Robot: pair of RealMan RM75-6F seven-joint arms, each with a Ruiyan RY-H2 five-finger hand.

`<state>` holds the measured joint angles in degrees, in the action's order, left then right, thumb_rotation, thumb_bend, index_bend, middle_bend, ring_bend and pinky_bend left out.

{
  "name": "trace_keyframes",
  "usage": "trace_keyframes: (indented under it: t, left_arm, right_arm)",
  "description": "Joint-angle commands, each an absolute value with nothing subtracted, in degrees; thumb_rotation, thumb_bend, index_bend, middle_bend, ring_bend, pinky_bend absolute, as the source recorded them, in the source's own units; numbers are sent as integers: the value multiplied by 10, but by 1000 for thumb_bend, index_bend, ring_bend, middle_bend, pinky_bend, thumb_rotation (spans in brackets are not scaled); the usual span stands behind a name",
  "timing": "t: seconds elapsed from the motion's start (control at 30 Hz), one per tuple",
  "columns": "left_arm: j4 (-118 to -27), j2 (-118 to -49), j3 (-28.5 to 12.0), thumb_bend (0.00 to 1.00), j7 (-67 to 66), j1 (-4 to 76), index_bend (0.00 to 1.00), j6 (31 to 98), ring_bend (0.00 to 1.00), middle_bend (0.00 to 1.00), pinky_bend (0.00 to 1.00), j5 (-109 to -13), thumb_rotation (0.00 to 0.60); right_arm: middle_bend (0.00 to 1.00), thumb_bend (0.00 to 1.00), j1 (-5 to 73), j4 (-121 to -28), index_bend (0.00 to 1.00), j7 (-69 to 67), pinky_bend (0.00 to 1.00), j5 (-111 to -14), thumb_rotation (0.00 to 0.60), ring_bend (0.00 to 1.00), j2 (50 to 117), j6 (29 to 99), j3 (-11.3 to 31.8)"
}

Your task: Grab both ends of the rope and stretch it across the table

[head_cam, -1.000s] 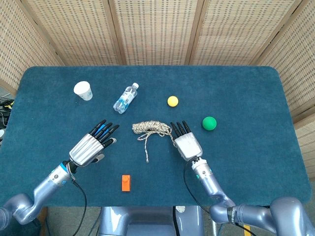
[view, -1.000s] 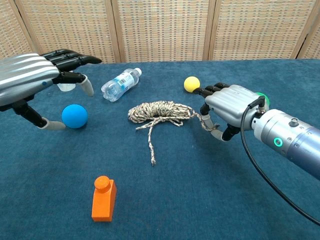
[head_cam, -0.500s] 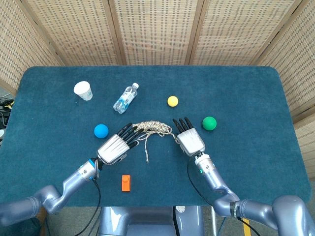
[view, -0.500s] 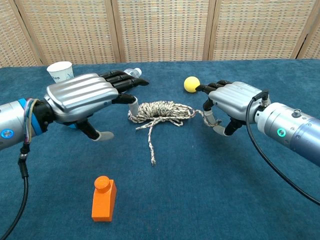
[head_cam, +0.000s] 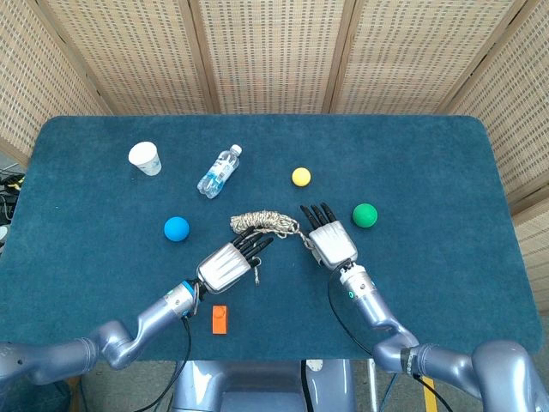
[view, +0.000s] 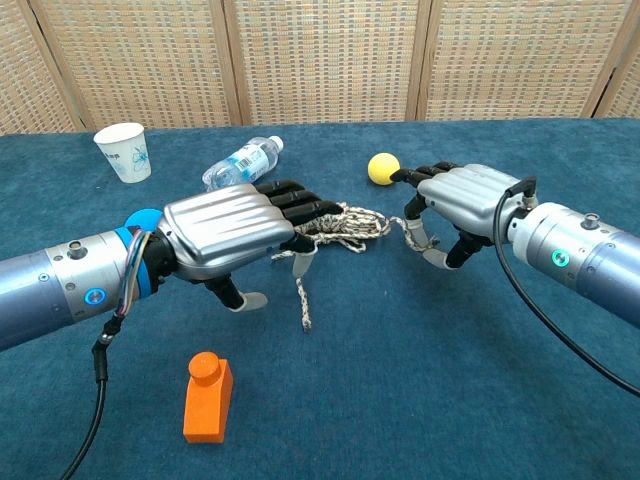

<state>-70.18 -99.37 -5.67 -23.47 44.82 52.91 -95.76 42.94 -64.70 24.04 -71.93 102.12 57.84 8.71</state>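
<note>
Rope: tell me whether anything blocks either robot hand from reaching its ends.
Nothing visible does. The left robot hand is over the rope by its loose tail, and the right robot hand is at the coil's other end. The yellow ball and orange block lie clear.

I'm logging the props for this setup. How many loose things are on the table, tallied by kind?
Balls: 3 (blue ball, yellow ball, green ball)
Rope: 1
Water bottle: 1
Paper cup: 1
Orange block: 1
Total: 7
</note>
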Motion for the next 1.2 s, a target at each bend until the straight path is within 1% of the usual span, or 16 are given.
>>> trace_keyframes:
  t: [0.03,0.17,0.27,0.4,0.63,1.0,1.2]
  left_arm:
    - [-689,-1010,-53,285,-245,459,438,520,0,0,0,-952,600]
    - [-676,-1026,-52,286,-251,469,439,511,0,0,0,-943,600]
    - [-665,-1036,-49,309,-254,474,443,504,0,0,0,-936,600]
    - [-653,-1046,-45,323,-255,479,465,503,0,0,0,-931,600]
    - [-635,-1058,-42,344,-245,487,472,502,0,0,0,-922,600]
    - [-619,-1075,-32,347,-244,494,479,502,0,0,0,-916,600]
    - [-618,-1079,-29,371,-246,494,527,505,0,0,0,-912,600]
  right_arm:
    - [0,534,428,-639,686,227,0,-722,600,0,1022,574,87]
    - [0,535,428,-631,687,210,0,-724,600,0,1024,566,89]
    - [0,535,428,-625,687,202,0,-728,600,0,1027,564,88]
    - [0,535,428,-614,688,196,0,-732,600,0,1031,563,87]
    - [0,536,428,-606,688,190,0,-735,600,0,1032,561,89]
    - [0,535,426,-609,688,192,0,-735,600,0,1028,560,92]
    - [0,537,425,-611,688,195,0,-736,600,0,1026,560,93]
